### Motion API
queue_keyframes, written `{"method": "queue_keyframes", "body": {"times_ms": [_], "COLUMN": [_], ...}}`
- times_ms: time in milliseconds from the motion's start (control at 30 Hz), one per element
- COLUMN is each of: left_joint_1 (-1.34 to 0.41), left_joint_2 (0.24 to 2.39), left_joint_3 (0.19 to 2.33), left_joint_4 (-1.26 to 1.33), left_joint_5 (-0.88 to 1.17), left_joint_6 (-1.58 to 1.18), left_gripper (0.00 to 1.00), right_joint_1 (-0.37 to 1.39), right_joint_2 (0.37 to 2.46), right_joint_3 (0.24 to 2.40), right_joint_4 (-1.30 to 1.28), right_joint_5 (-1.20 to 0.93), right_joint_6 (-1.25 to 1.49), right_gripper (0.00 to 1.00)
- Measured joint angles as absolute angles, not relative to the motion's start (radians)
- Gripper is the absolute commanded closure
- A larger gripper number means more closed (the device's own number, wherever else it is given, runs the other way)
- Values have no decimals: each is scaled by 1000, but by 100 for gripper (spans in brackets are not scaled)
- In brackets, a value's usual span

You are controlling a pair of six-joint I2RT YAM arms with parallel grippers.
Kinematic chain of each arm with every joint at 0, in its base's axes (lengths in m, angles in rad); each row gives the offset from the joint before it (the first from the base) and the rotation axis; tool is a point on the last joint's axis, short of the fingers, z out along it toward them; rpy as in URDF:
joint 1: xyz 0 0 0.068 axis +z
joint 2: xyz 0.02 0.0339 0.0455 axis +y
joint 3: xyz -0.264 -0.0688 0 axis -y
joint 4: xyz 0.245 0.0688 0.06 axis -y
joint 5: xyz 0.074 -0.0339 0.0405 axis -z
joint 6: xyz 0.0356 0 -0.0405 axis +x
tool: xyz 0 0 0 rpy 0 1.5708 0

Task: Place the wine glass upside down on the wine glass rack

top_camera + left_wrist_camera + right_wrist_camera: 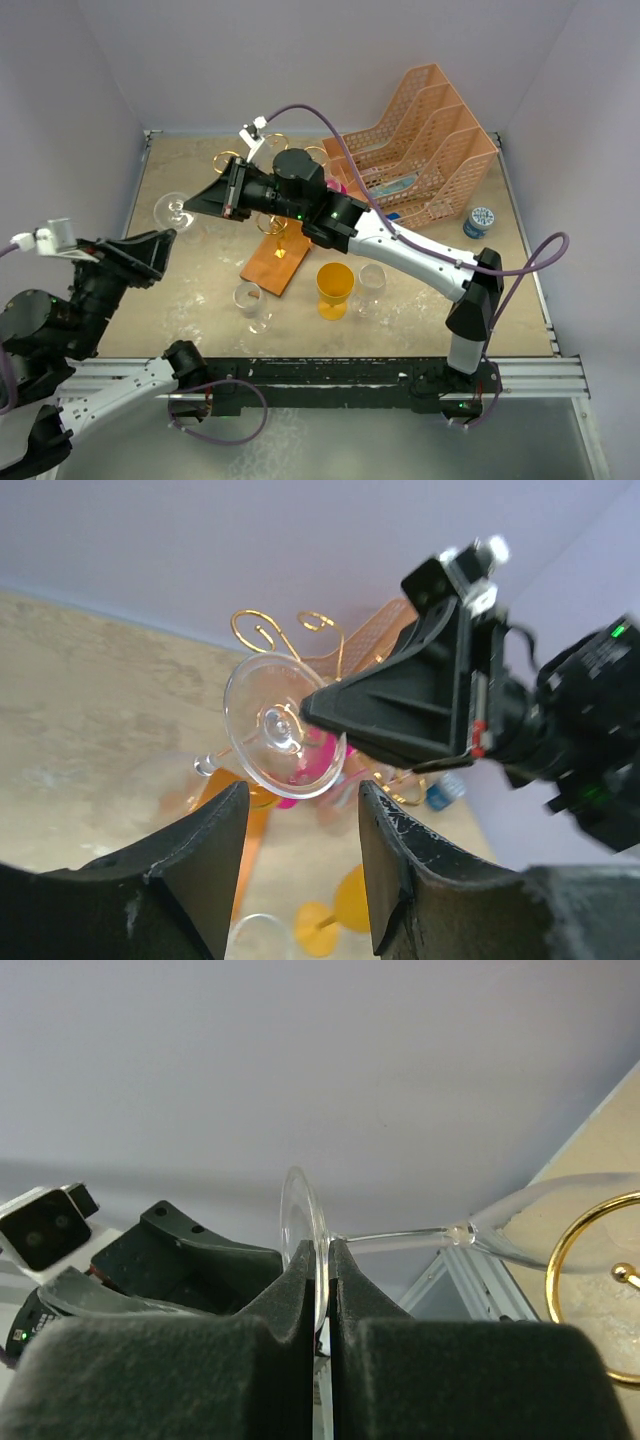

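My right gripper (200, 205) is shut on the rim of the foot of a clear wine glass (175, 208), holding it upside down in the air over the left of the table. In the right wrist view the fingers (290, 1290) pinch the foot disc (300, 1220), and the stem runs right to the bowl (560, 1210). The gold wire rack (275, 142) stands on its copper-brown base (275, 262) just behind that gripper. My left gripper (160, 250) is open and empty, pointing at the glass foot (280, 725) from below left, apart from it.
A peach mesh file organiser (420, 150) stands at the back right, with a small blue-and-white jar (480, 222) beside it. A yellow glass (335, 288) and two clear glasses (250, 302) (372, 285) stand near the front. Something pink (320, 755) is by the rack.
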State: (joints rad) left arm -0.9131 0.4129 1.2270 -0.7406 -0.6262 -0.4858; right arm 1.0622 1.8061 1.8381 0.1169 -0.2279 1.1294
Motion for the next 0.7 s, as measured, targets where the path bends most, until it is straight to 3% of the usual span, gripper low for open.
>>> {"method": "queue_keyframes", "body": {"times_ms": [300,533,700], "left_joint_1": [-913,-913,-913], "left_joint_2": [366,383,438], "left_joint_3": [1275,1277,1275], "left_joint_4": [-758,-779,-772], "left_joint_5": [-809,-877,-877], "left_joint_6": [-888,-1001,-1020], "left_gripper": [52,50,56], "right_joint_1": [1062,1062,1062], "right_joint_2": [1821,1821,1821], "right_joint_3": [1842,1842,1841], "right_joint_4": [120,119,128], "right_joint_5": [-231,-239,-259], "right_joint_6": [1135,1135,1141], "right_gripper": [100,100,100]}}
